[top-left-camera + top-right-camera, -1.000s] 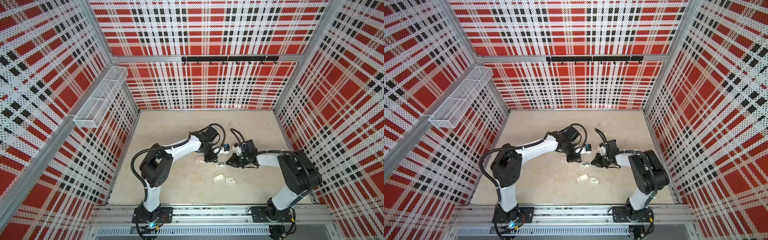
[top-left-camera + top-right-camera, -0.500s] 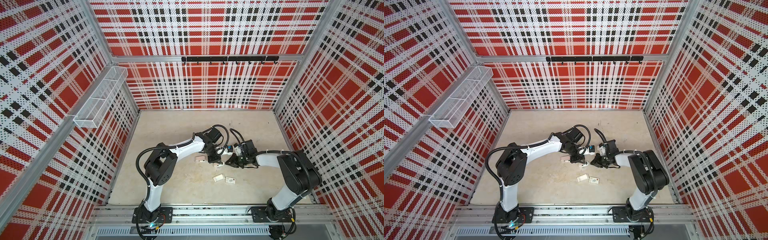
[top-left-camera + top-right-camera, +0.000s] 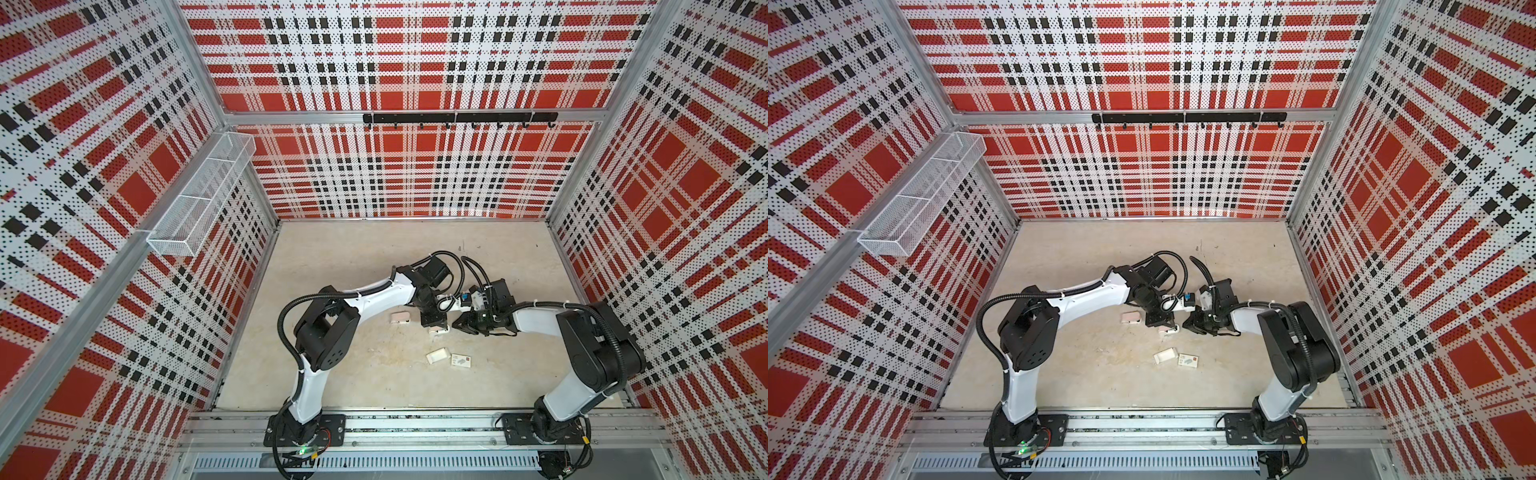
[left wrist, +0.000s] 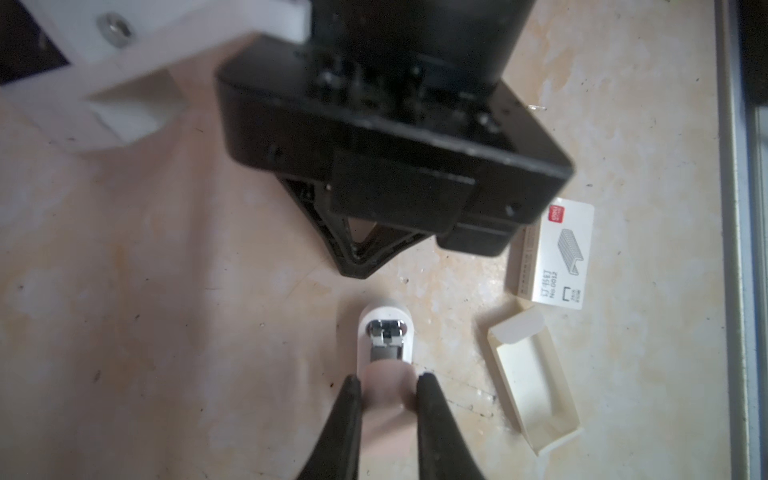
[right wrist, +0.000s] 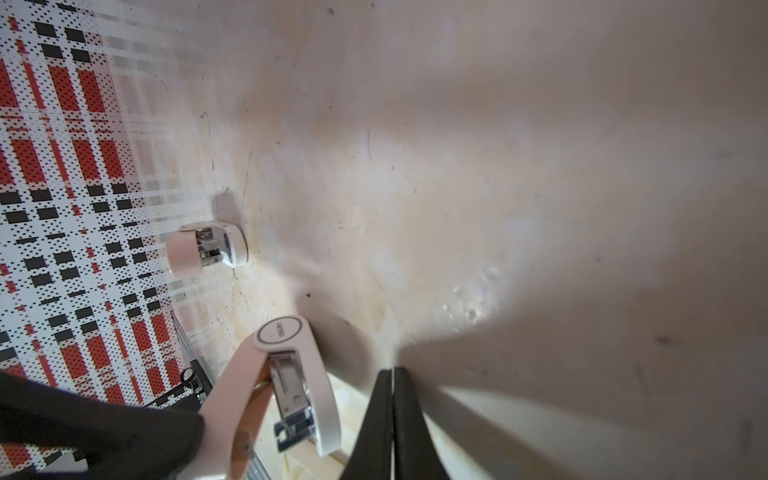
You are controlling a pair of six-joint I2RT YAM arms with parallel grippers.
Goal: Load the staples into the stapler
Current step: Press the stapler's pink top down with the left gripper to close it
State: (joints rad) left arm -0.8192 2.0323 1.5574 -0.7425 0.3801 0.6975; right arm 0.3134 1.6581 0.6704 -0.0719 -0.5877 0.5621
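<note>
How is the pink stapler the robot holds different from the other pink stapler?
The held pale pink stapler is pinched by the left gripper; the other pale pink stapler lies free on the beige table. The held one is swung open, showing its metal channel; the other is folded shut. Both are pink and white.

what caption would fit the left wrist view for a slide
Left hand shut on the pale pink stapler, with white tray and printed staple sleeve lying beside it
</note>
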